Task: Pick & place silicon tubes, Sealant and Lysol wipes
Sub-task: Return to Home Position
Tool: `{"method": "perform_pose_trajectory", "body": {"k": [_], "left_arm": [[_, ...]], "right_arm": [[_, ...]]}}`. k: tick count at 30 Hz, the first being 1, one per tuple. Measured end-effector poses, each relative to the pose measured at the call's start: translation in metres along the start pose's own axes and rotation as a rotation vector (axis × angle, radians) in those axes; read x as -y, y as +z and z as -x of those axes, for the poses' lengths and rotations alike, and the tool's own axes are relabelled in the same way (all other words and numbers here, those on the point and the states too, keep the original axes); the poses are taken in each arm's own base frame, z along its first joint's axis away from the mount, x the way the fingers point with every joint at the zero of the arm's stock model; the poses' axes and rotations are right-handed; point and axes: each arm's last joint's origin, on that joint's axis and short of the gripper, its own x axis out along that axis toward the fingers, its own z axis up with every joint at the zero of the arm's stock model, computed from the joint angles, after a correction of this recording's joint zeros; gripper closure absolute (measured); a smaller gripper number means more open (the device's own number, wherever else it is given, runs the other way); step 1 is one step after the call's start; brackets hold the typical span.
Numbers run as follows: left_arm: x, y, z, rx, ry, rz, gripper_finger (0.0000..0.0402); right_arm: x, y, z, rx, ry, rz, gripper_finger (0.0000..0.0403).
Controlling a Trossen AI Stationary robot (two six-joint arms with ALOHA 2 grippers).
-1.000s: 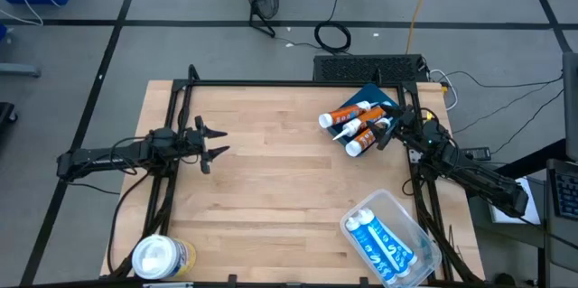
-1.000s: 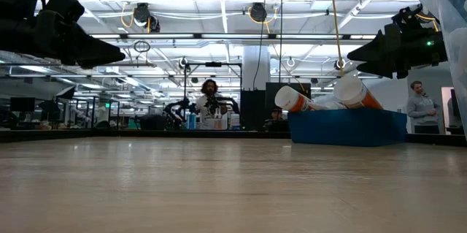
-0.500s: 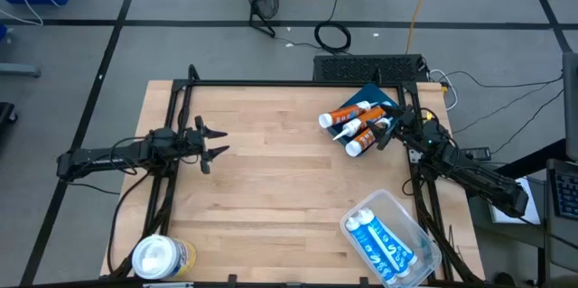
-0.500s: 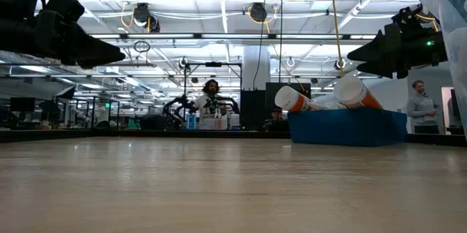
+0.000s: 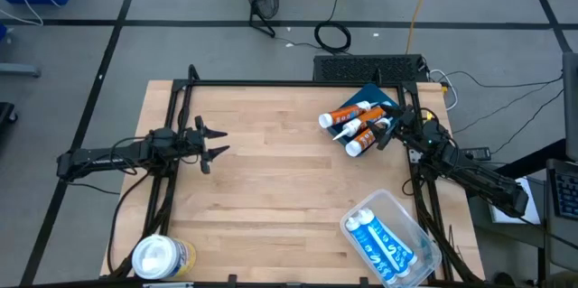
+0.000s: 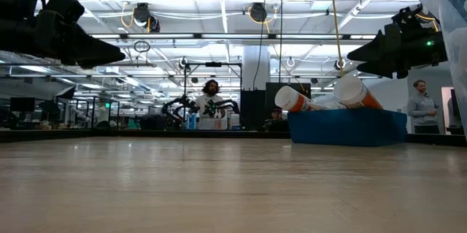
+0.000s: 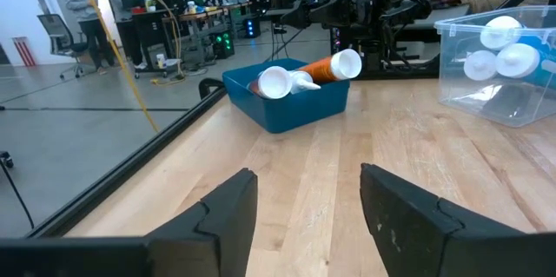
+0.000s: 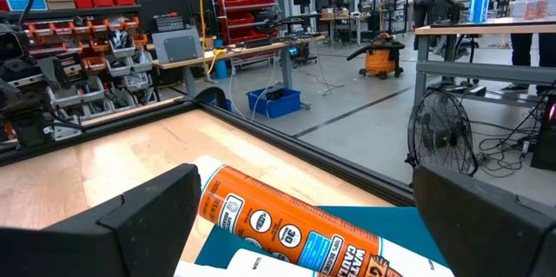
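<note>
L tool [image 5: 219, 142], R tool [image 5: 385, 133] unmoved, jaws apart.

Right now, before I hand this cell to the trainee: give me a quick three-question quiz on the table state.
1. True or false: the Lysol wipes canister sits inside the clear tub.
2. The blue bin holds: A) orange sealant tubes B) the wipes C) nothing.
3. Which claw hovers by the blue bin's tubes, and is it open or shut?
Key: 1 false, it stands at the table corner on the left arm's side. 2 A. 3 the right claw, open; the left claw, also open, is over bare table.
</note>
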Motion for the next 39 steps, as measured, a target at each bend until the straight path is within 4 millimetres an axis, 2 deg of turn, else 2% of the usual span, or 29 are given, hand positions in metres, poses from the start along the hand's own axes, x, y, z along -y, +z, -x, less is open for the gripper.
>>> {"method": "perform_pose_trajectory", "body": {"k": [9,27,39], "left_arm": [[0.0,0.0,0.0,0.0,0.0,0.0,0.0186],[0.0,0.0,0.0,0.0,0.0,0.0,0.021],[0.0,0.0,0.0,0.0,0.0,0.0,0.0188]], "right_arm": [[0.0,0.0,0.0,0.0,0.0,0.0,0.0009],[0.0,-0.0001,0.0,0.0,0.0,0.0,0.0009],[0.0,0.0,0.0,0.0,0.0,0.0,0.0009]]}}
